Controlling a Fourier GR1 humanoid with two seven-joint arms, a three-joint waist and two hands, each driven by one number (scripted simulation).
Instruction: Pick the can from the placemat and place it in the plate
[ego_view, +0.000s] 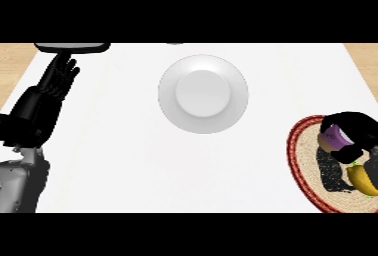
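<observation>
Right hand (359, 125) has fingers curled round the can (334, 136) on the placemat (301, 150), worktop (111, 150) right edge; plate (203, 93) sits up-left, well apart; left hand (60, 75) open, far left.

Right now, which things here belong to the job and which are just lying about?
Job: can, held by the right hand; placemat; plate.
Lying about: yellow banana-like thing on the placemat; dark thing at the top edge; resting left hand.
</observation>
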